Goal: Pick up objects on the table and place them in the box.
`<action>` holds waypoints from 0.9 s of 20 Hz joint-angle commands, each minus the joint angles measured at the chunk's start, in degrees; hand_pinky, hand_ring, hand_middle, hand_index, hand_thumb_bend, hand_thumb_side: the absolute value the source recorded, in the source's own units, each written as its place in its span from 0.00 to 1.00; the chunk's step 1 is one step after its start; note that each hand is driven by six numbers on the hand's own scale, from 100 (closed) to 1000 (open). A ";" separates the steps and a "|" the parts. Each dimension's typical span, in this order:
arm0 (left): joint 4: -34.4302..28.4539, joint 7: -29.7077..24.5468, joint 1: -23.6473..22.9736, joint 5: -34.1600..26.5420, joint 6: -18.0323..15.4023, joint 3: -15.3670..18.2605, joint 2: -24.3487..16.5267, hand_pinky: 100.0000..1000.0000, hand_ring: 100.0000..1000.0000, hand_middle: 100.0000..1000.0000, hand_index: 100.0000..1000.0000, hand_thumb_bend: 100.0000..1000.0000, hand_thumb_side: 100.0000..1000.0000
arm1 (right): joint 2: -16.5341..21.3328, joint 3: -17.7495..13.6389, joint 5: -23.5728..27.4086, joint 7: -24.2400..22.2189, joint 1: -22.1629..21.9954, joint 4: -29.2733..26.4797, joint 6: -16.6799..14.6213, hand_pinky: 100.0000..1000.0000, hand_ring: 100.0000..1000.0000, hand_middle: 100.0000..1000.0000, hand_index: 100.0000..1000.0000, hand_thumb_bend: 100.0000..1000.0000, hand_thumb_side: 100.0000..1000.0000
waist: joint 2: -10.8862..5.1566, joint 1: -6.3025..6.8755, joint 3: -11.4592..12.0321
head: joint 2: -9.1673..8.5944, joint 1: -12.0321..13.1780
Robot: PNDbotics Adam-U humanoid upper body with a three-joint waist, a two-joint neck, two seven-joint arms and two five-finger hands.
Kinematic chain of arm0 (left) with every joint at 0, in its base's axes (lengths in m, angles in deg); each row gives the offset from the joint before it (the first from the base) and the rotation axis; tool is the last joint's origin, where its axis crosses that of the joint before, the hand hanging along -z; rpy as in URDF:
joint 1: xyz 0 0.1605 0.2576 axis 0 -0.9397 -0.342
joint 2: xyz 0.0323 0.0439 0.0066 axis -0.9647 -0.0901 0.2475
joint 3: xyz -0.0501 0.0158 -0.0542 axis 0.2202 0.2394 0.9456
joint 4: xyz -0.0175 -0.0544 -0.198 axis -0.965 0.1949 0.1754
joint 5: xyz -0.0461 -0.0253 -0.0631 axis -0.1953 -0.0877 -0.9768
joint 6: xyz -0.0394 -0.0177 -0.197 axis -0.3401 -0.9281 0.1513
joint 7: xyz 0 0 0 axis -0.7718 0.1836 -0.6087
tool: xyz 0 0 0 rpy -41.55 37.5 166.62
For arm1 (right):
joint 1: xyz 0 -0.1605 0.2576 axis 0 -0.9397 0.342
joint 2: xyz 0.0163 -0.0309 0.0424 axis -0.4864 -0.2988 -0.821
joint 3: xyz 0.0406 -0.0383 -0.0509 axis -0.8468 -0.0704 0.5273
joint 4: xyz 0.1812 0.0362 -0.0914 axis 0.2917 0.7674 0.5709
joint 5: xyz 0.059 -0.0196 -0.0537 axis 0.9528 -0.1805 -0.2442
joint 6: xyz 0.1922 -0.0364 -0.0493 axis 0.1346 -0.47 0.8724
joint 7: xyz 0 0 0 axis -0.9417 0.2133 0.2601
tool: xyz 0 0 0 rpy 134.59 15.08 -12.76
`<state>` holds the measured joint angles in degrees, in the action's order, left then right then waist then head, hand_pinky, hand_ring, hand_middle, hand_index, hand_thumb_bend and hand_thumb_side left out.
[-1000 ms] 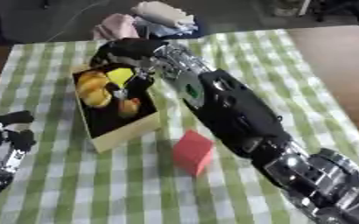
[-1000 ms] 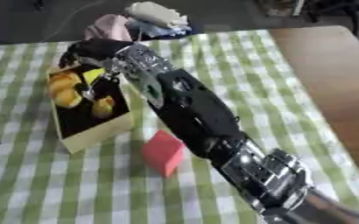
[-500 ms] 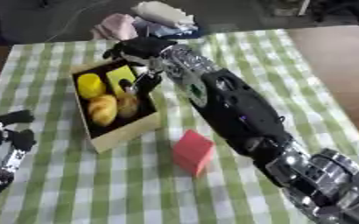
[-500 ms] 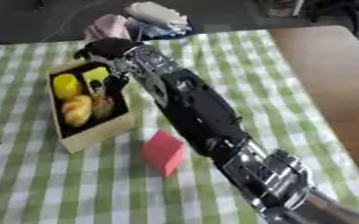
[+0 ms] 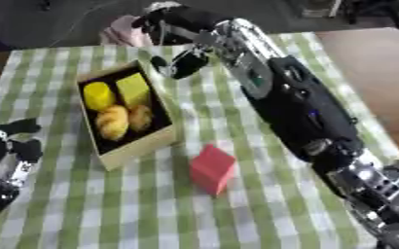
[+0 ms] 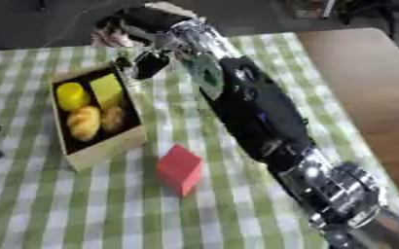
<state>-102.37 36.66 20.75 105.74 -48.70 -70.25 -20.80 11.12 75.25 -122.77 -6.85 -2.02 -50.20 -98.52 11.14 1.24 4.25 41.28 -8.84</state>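
Your right hand (image 5: 179,62) hangs empty, fingers relaxed, far of the box (image 5: 133,148); red block (image 5: 211,168) lies near-right of it

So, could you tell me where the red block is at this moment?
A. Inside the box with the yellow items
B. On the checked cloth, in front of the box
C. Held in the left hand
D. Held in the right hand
B. The red block lies on the checked cloth, apart from the box, while the right hand is up by the box's far corner and the left hand rests at the lower left.
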 commanded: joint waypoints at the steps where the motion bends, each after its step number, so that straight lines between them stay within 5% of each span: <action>1: -1.16 0.79 0.17 0.49 0.23 0.99 -0.92 0.74 0.54 0.72 0.85 0.22 0.81 | 5.60 -0.14 4.98 -1.04 -0.83 -8.06 1.54 0.84 0.81 0.82 0.97 0.00 0.11 | -0.56 -0.85 -0.34 | -0.39 0.77; 6: -1.28 1.68 0.01 1.06 0.70 1.88 -1.09 0.74 0.54 0.72 0.85 0.22 0.81 | 12.60 0.41 9.53 -3.25 -6.39 -15.75 4.02 0.85 0.82 0.83 0.97 0.00 0.12 | -0.40 -1.10 -1.08 | -0.50 1.42; 12: -1.17 2.03 -0.28 1.39 0.95 2.19 -1.17 0.74 0.54 0.72 0.85 0.22 0.81 | 18.88 2.85 13.04 -7.62 -12.24 -21.91 3.20 0.87 0.84 0.86 0.98 0.00 0.14 | -0.47 -1.29 -1.85 | -0.32 1.91; 18: -0.90 2.04 -0.53 1.43 0.96 2.20 -1.40 0.74 0.54 0.72 0.86 0.22 0.81 | 21.78 7.07 12.96 -14.62 -15.50 -25.04 0.82 0.92 0.91 0.93 1.00 0.00 0.39 | -0.92 -1.54 -2.43 | -0.02 1.77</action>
<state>-102.36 38.48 19.90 107.04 -47.69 -68.55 -20.90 30.97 81.99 -109.60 -20.17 -18.22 -73.71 -97.21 11.12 0.56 1.83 41.30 -7.14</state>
